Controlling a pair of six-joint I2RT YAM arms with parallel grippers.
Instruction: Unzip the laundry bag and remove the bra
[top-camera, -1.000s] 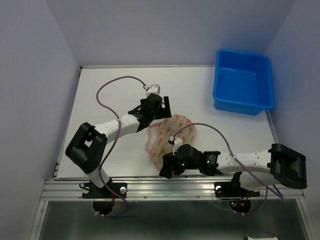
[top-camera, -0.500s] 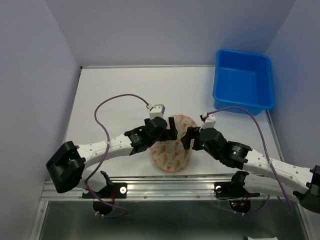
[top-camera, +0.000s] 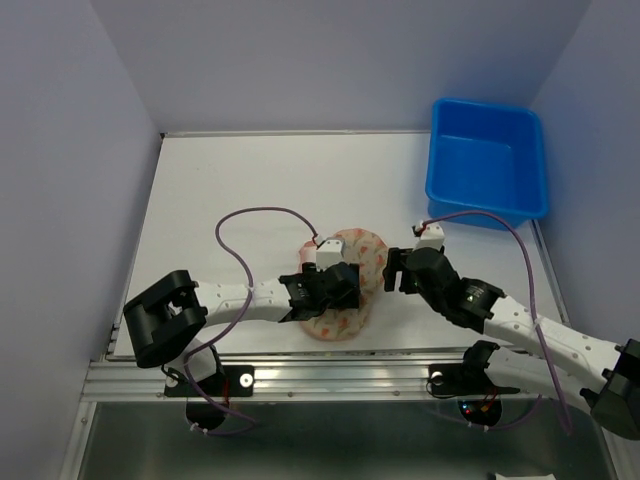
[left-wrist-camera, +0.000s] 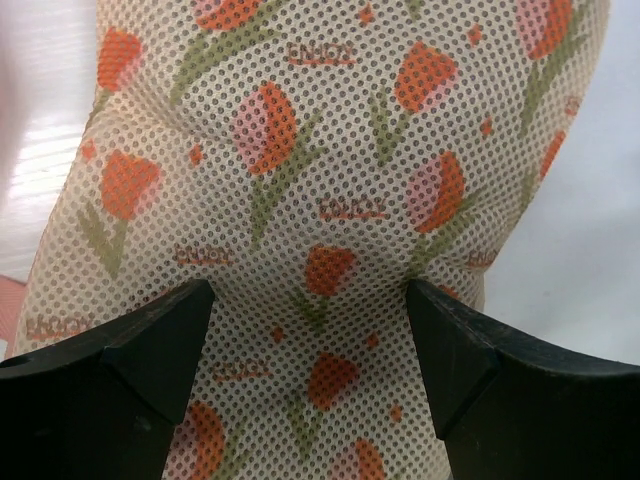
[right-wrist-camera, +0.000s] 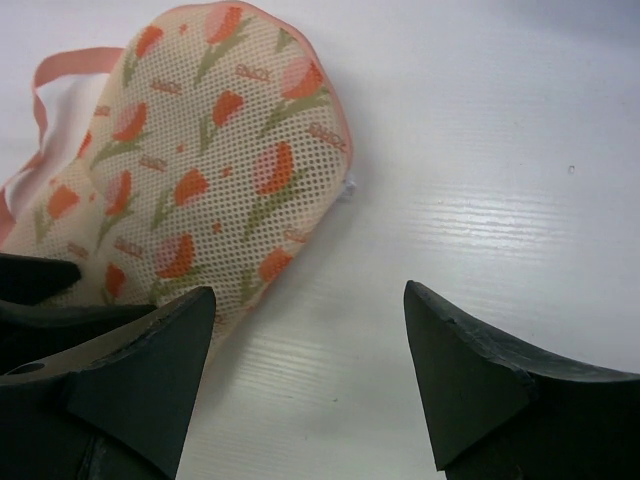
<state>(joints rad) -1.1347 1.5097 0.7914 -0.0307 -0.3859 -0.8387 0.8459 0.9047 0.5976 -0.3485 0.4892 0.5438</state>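
Note:
The laundry bag (top-camera: 350, 262), cream mesh with orange tulip print and pink edging, lies flat on the white table near the front edge. My left gripper (top-camera: 343, 287) hangs open over its near lobe. In the left wrist view the bag's mesh (left-wrist-camera: 320, 180) fills the frame and spans the gap of the left gripper (left-wrist-camera: 310, 335). My right gripper (top-camera: 393, 271) is open just right of the bag. In its own view the right gripper (right-wrist-camera: 310, 340) is over bare table, with the bag (right-wrist-camera: 200, 170) and pink strap (right-wrist-camera: 70, 65) at upper left. The bra is hidden.
A blue plastic tub (top-camera: 487, 160) stands at the back right of the table (top-camera: 250, 180). A small white tab (right-wrist-camera: 350, 190) sticks out at the bag's pink edge. Purple cables loop above both arms. The table's front rail lies close in front of the bag.
The left gripper has come from the bag's far side onto its near lobe. The right gripper swung from the near edge to the bag's right side. The bag now lies flatter.

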